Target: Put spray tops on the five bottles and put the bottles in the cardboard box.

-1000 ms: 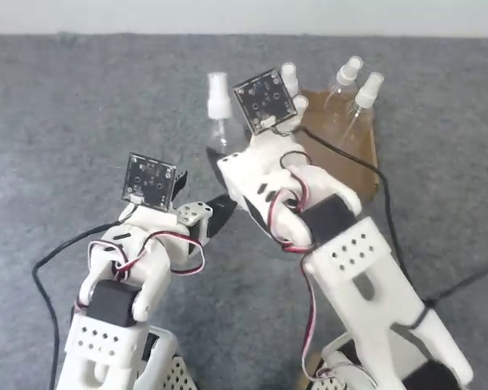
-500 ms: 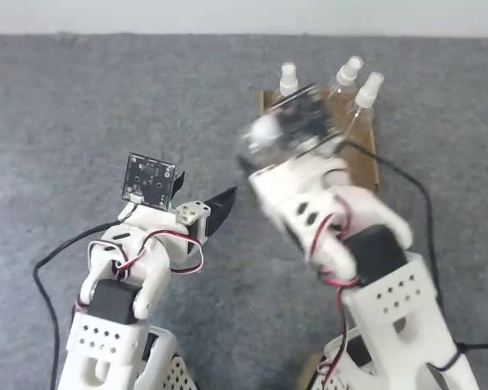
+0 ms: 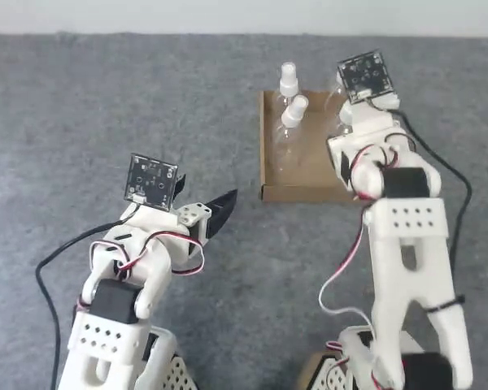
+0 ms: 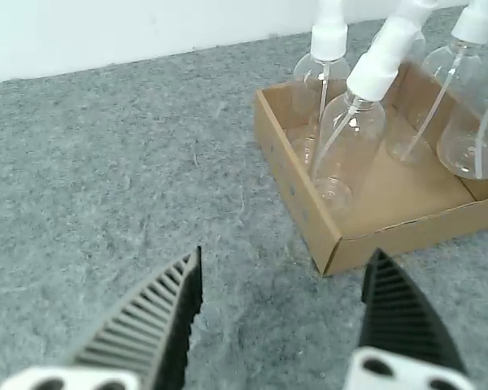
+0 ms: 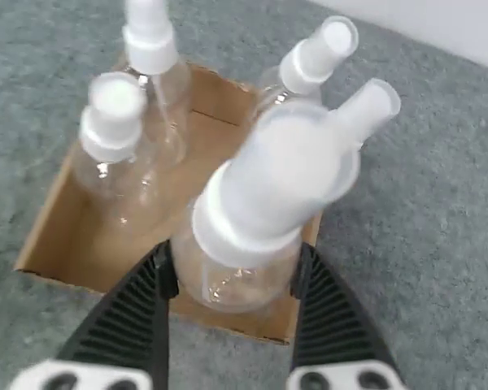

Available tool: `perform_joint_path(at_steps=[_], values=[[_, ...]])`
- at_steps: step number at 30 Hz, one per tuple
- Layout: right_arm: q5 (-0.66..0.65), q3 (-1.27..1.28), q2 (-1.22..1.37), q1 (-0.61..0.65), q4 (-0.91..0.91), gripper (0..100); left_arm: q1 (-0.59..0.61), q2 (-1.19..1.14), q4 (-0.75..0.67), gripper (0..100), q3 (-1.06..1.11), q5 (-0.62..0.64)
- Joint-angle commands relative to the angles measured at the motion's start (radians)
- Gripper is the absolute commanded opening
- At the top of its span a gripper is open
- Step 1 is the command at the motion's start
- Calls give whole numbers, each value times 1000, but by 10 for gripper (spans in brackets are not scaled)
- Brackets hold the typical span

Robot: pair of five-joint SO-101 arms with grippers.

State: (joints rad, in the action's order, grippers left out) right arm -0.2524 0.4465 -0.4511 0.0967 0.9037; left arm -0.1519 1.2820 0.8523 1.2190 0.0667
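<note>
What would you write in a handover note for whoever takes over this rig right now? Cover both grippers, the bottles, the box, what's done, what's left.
Left gripper: open, empty, over the carpet short of the cardboard box.
Right gripper: shut on a capped bottle over the box.
Done: every bottle seen is capped; at least three other bottles stand in the box.
To do: release this bottle, check five are in.

Capped bottles (image 4: 342,138), perhaps five; in box (image 4: 297,191)
</note>
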Motion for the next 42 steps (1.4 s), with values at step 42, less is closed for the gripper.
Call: perform_joint_path(at_steps=[42], values=[[78, 118, 243, 44, -340, 7, -3, 8, -29, 294, -5, -8]])
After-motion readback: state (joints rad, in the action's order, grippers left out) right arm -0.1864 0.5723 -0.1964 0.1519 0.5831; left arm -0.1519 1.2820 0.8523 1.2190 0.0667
